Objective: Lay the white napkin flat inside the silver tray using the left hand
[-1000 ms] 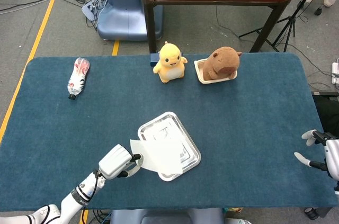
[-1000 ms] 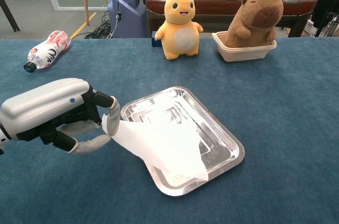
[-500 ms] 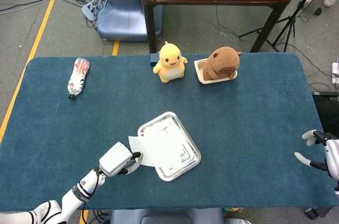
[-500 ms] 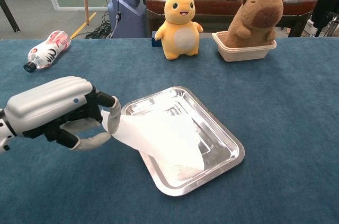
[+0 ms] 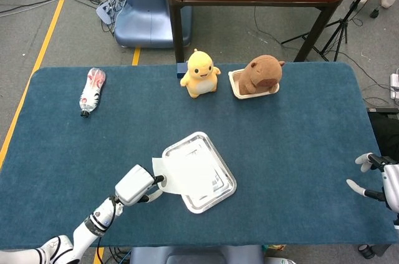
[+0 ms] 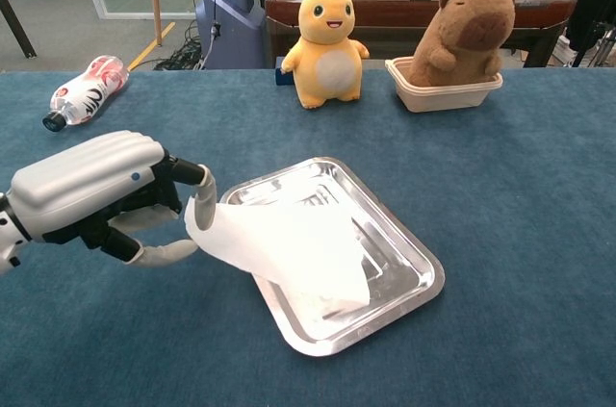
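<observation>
My left hand pinches one corner of the white napkin just outside the near-left rim of the silver tray, fingers curled on the cloth. Most of the sheet already drapes over the tray's floor, though it sits rumpled and its held edge rides over the rim. Left to do, as I judge it: ease that corner inside and let go. My right hand hangs empty, fingers apart, at the table's right edge.

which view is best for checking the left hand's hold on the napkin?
Chest view. The left hand is close and side-on, its fingers pinching the white napkin at the corner that hangs over the silver tray rim. The head view shows the same hand from above, small, with the pinch mostly hidden under it.
</observation>
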`<action>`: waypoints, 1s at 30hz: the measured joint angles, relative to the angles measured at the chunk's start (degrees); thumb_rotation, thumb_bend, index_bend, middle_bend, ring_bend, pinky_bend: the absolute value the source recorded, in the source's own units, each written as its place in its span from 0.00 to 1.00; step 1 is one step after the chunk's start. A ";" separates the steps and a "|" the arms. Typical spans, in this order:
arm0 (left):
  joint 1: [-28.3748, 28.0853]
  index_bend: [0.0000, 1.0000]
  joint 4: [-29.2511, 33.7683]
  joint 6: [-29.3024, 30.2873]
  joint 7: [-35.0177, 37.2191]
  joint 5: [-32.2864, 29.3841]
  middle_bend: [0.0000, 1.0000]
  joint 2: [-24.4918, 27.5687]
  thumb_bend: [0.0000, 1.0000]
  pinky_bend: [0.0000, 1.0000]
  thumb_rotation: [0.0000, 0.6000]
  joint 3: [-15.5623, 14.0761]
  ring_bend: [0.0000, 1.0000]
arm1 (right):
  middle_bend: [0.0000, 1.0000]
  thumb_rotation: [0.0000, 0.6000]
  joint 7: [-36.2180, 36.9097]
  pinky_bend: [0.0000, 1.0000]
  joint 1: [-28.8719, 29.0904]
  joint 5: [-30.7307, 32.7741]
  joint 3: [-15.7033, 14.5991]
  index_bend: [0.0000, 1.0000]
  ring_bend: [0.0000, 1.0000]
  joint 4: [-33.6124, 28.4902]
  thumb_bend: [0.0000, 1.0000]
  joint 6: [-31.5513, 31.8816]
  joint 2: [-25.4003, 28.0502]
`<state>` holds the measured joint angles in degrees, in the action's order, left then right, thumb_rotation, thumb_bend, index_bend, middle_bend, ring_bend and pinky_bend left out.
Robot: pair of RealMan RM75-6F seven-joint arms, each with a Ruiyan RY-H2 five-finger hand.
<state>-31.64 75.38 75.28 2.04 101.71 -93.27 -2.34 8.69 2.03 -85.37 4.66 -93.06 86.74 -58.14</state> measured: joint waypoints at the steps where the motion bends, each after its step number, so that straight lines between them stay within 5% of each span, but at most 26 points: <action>1: 0.07 0.51 -0.06 0.00 -0.38 -0.29 1.00 -0.13 0.27 0.97 1.00 0.15 0.96 | 0.58 1.00 0.00 0.70 -0.01 -0.01 0.00 0.47 0.50 0.01 0.01 0.02 0.00; 30: 0.71 0.43 -2.77 -3.30 -5.24 -9.40 1.00 -1.81 0.19 0.98 1.00 4.69 0.96 | 0.58 1.00 0.03 0.70 -0.10 -0.09 -0.02 0.47 0.50 -0.06 0.01 0.14 0.11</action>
<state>-30.93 72.60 71.98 -3.20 92.31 -95.08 2.35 8.72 1.93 -85.45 4.64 -93.12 86.87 -58.03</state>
